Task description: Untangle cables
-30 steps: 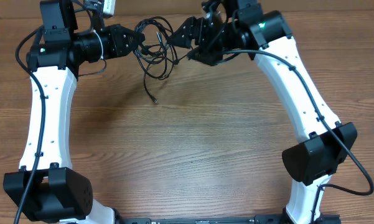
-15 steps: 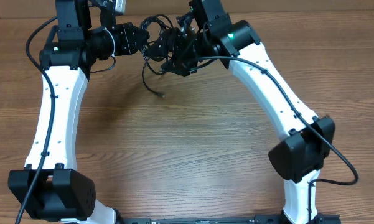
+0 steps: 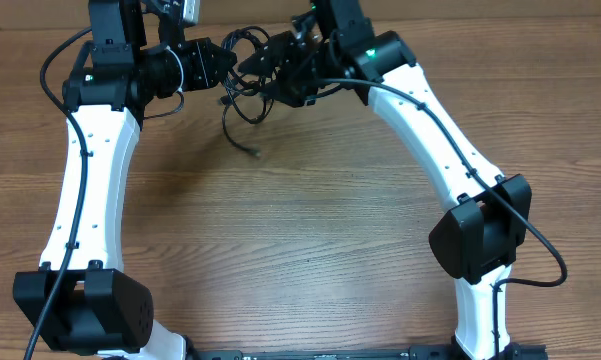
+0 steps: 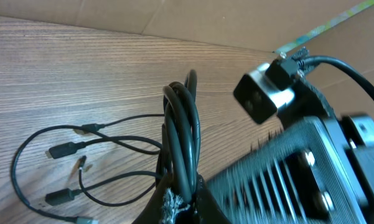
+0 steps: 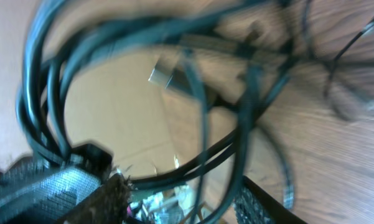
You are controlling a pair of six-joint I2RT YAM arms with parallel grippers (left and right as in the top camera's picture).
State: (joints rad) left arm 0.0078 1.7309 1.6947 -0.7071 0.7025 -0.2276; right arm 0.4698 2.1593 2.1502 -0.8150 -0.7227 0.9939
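The cables (image 3: 245,85) are thin black cords bunched at the far middle of the table, with one loose end (image 3: 254,151) trailing toward me. My left gripper (image 3: 223,63) is shut on a thick group of strands (image 4: 182,134), which rise upright out of its jaws. Loose loops with small plugs (image 4: 62,150) hang above the wood to its left. My right gripper (image 3: 252,66) is pushed into the bundle right beside the left one. Its fingers (image 5: 109,194) stand apart, and several strands (image 5: 205,93) cross the gap between them, blurred.
The wooden table (image 3: 310,230) runs toward me from the bundle. A cardboard wall (image 4: 174,18) stands along the far edge. My right arm's wrist camera (image 4: 264,96) and ribbed body sit close beside the left gripper. Both arm bases (image 3: 80,310) stand at the front corners.
My right gripper has swung left into the bundle until it is beside the left gripper. The left gripper shifted slightly right early on, still shut on the cables.
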